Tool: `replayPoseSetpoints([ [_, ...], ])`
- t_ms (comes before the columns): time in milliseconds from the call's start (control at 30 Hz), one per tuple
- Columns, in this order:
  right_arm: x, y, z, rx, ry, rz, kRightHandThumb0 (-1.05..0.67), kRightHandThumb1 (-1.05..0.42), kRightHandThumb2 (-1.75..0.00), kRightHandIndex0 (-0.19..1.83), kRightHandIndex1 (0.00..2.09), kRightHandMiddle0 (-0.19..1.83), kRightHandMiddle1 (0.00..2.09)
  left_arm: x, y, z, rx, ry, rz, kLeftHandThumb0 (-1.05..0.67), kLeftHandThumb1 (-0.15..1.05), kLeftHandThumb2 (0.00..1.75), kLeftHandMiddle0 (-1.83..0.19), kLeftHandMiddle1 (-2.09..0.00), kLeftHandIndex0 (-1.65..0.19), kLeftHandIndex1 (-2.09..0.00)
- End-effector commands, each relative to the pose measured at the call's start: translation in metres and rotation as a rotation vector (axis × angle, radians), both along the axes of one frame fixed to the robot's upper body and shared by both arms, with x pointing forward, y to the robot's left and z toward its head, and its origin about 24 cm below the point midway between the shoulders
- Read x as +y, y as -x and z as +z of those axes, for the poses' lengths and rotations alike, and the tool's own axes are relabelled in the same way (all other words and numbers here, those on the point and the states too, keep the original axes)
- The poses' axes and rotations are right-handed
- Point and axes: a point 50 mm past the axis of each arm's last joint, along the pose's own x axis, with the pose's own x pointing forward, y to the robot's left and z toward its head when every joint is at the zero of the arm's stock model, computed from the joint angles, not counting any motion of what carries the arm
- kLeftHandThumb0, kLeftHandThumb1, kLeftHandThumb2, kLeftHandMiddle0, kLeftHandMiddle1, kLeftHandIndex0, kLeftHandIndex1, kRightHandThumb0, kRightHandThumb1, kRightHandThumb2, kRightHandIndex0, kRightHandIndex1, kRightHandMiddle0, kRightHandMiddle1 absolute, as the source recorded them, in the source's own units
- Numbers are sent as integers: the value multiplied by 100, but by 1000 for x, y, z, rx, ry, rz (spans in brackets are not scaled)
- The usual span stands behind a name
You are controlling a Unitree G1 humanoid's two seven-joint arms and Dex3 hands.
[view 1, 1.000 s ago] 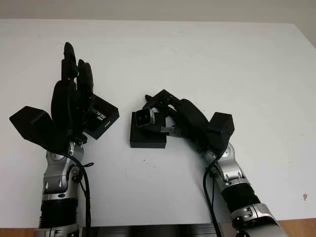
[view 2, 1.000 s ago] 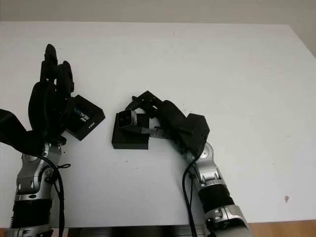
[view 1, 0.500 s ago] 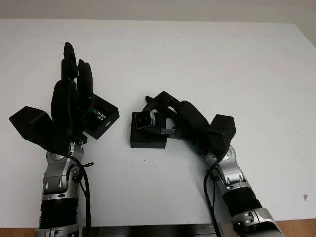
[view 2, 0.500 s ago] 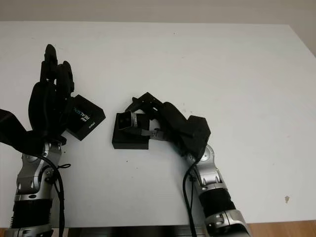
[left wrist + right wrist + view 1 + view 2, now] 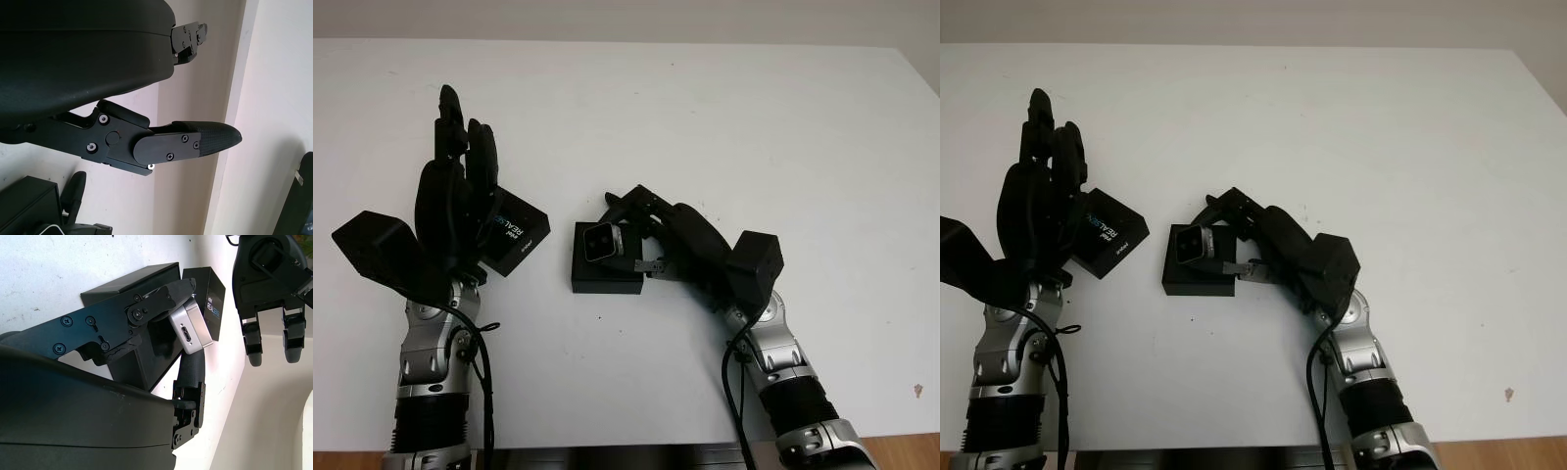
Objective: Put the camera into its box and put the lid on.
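Note:
A small silver camera (image 5: 601,242) is pinched in my right hand (image 5: 631,240), just above the open black box (image 5: 605,275) at the table's middle. In the right wrist view the camera (image 5: 191,327) sits between my fingertips (image 5: 166,296) over the box (image 5: 132,279). The black lid (image 5: 515,233), printed with white lettering, lies tilted to the left of the box. My left hand (image 5: 458,186) is open, raised upright beside and partly in front of the lid.
The white table (image 5: 724,127) stretches wide behind and to the right of the hands. Its front edge (image 5: 607,448) runs along the bottom of the head views. A small dark speck (image 5: 916,391) marks the table's right front corner.
My right hand has drawn slightly back and lowered the camera closer to the box. The left hand and the lid have not moved.

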Motion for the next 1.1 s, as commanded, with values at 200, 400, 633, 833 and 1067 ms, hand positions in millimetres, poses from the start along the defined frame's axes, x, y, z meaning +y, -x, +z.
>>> replayPoseSetpoints([
  [200, -1, 5, -16, 73, 17, -28, -38, -102, -6, 19, 0, 23, 187, 0, 1, 3, -16, -6, 0, -70, 105, 47, 19, 0, 19, 0],
  [400, 3, 6, -21, 74, 28, -30, -40, -102, -6, 20, 0, 23, 186, 0, 2, 3, -11, -4, -3, -70, 105, 49, 19, 0, 19, 0],
  [633, 5, 8, -22, 38, 53, -14, -42, -102, -5, 19, 0, 25, 185, 0, 1, 3, -13, -5, 4, -70, 105, 48, 19, 0, 19, 0],
  [833, 5, 10, -20, -37, 116, 2, -43, -101, -5, 20, 0, 29, 185, 0, 1, 3, -14, 2, 3, -70, 105, 46, 19, 0, 19, 0],
  [1067, 4, 15, -13, -109, 173, 27, -39, -99, -4, 19, 0, 30, 182, 0, 2, 3, -18, 1, 7, -69, 105, 47, 19, 0, 19, 0],
])
